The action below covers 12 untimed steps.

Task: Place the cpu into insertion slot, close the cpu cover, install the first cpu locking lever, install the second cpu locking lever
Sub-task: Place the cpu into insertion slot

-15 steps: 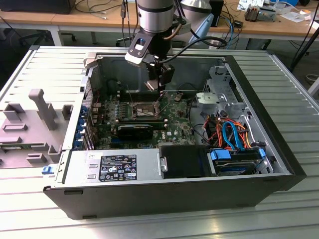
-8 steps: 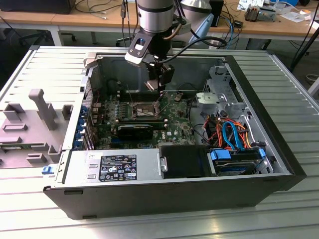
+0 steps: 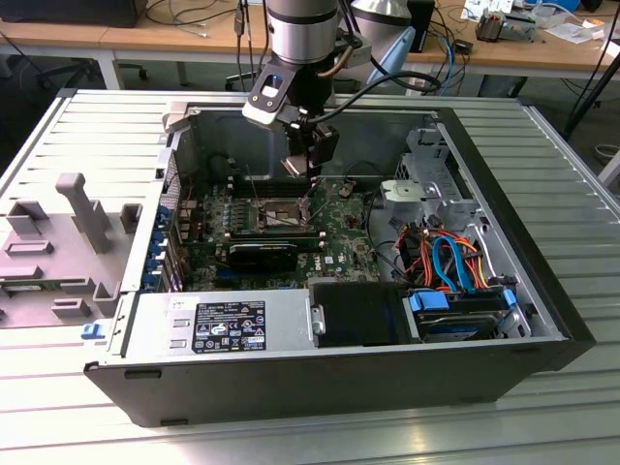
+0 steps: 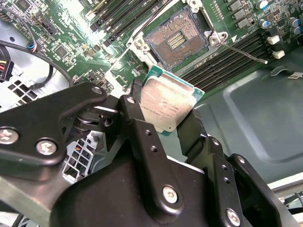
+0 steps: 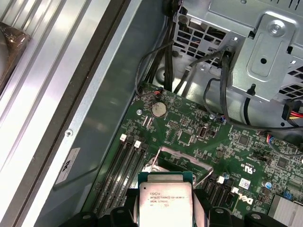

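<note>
In the exterior view a ribbed silver table (image 3: 107,126) carries an open computer case (image 3: 320,383) at centre frame; a grey moulded fixture (image 3: 60,242) lies on it at the left edge.

We see the cpu (image 4: 166,108) topped with dull silver-grey metal, faintly smudged, with a thin green board edge around it. The gripper (image 4: 163,116) looks matt black, dotted with bright metal screw heads. The insertion slot (image 4: 177,42) shows a fine, grainy field of gold-tinted contacts inside dark plastic, rimmed by shiny bare metal. The motherboard (image 4: 71,28) is glossy green. The case (image 3: 320,378) is matt dark grey sheet metal, the table (image 3: 97,126) pale ribbed metal, and the desk (image 3: 145,37) behind it smooth wood.
</note>
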Each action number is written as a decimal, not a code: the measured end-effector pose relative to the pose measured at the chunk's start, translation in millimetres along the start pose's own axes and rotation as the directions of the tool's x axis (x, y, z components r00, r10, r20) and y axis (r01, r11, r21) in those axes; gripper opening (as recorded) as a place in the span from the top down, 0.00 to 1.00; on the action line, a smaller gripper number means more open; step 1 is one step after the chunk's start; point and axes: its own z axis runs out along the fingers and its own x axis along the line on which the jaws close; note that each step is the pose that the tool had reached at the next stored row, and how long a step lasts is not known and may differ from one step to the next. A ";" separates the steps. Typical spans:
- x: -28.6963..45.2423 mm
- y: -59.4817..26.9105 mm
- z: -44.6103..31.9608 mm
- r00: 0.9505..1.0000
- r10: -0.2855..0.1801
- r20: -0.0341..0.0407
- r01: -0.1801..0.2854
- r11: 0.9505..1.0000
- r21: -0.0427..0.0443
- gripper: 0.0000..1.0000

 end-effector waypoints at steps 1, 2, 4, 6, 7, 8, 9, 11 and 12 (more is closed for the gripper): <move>0.0 0.0 0.0 1.000 0.001 0.000 -0.001 1.000 0.000 0.46; 0.0 0.0 0.0 1.000 0.002 0.000 -0.002 1.000 0.000 0.46; 0.0 0.0 0.0 1.000 0.004 0.000 -0.004 1.000 0.000 0.46; 0.0 0.0 0.0 1.000 0.005 0.000 -0.005 1.000 0.000 0.46; 0.0 0.0 0.0 1.000 0.006 0.000 -0.006 1.000 0.000 0.46; 0.0 0.0 0.0 1.000 0.007 0.001 -0.007 1.000 0.000 0.46; 0.0 0.0 0.0 1.000 0.007 0.001 -0.007 1.000 0.000 0.46; 0.0 0.0 0.0 1.000 0.008 0.001 -0.008 1.000 0.000 0.46; 0.0 0.0 0.0 1.000 0.009 0.001 -0.009 1.000 0.000 0.46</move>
